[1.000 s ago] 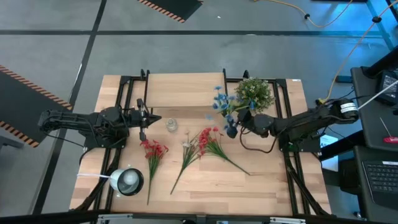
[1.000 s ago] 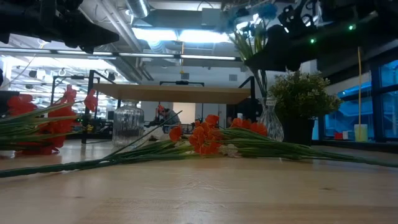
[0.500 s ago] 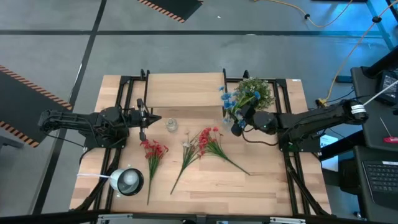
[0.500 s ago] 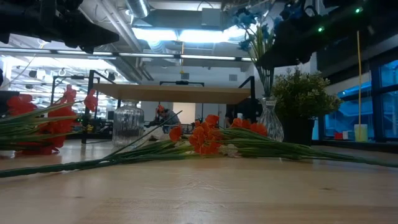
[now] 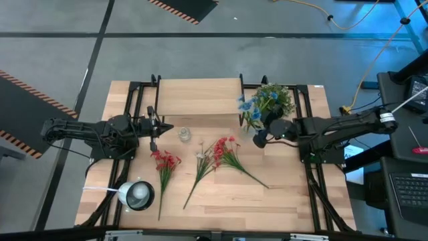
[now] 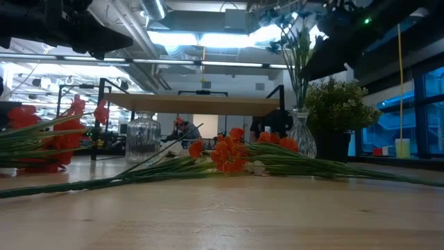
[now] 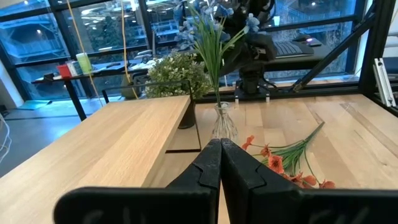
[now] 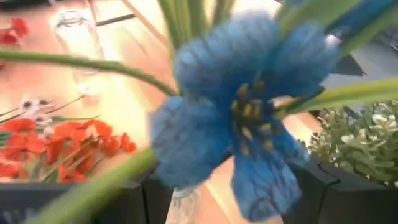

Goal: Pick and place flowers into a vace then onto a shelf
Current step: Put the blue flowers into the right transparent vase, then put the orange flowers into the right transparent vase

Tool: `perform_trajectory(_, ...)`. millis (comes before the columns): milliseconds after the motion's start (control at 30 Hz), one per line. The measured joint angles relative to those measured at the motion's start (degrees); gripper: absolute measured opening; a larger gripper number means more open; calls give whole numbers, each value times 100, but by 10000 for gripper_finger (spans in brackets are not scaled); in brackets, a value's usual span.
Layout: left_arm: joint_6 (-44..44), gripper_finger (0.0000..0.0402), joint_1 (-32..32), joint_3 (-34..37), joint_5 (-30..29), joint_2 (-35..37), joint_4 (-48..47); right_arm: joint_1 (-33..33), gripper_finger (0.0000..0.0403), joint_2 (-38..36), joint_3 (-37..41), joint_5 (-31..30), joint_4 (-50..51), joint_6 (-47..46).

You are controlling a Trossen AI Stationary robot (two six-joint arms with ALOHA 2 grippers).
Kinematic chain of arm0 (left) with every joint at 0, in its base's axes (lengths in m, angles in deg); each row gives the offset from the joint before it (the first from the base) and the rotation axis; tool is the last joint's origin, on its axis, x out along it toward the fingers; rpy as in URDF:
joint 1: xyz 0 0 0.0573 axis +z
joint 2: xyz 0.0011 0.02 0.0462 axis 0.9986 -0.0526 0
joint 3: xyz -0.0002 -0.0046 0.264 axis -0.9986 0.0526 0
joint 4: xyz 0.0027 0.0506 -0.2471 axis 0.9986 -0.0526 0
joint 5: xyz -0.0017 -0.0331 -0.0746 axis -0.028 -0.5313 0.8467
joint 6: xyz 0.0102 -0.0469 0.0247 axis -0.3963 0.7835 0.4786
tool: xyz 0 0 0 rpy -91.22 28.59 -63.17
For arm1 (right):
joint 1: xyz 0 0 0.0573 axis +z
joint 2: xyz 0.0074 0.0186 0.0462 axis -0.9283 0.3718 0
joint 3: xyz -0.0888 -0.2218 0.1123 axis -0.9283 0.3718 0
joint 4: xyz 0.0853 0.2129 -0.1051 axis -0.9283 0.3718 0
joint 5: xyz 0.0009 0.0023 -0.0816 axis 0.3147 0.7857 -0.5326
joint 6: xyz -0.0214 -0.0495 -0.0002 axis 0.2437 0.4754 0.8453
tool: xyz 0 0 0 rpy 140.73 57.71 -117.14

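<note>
no readable text, labels, brands or numbers show in any view.

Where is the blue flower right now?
The blue flower stands in the small glass vase near the table's right side, beside the bushy green plant, close to the right gripper.

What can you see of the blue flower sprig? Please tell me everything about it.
The blue flower sprig looks artificial: several thin green stems and narrow leaves, with soft blue blooms with yellowish centres at the top. It stands almost upright with its stems gathered in the neck of a small clear glass vase on the table, next to the shelf and a bushy green plant. The right end effector is close beside it; contact cannot be judged.
</note>
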Motion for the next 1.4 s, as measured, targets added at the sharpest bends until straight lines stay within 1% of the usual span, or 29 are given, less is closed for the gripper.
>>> perform_trajectory(167,0,4,0,0,0,2,0,281,225,0,-215,122,333,-53)
perform_trajectory(300,-2,4,0,0,-1,0,0,513,225,0,-402,127,724,-372)
perform_trajectory(400,0,4,1,0,0,1,-1,649,225,0,-507,-29,1221,-800)
perform_trajectory(567,0,4,0,0,0,0,0,829,225,0,-557,-118,2168,-1894)
perform_trajectory(667,0,4,0,0,0,0,0,1036,225,0,-557,-109,2393,-2357)
perform_trajectory(800,-2,4,2,-1,-1,0,-2,1385,217,2,-557,-108,2371,-2635)
perform_trajectory(967,-44,4,2,0,-2,2,-2,1771,184,58,-557,-108,2362,-2955)
perform_trajectory(1133,-44,4,2,0,0,0,-2,2091,136,141,-557,-184,2353,-3148)
perform_trajectory(1267,-44,4,1,0,-1,0,-1,2345,95,202,-557,-324,2256,-3147)
perform_trajectory(1400,-44,4,0,0,0,2,0,2611,55,238,-557,-355,1785,-2811)
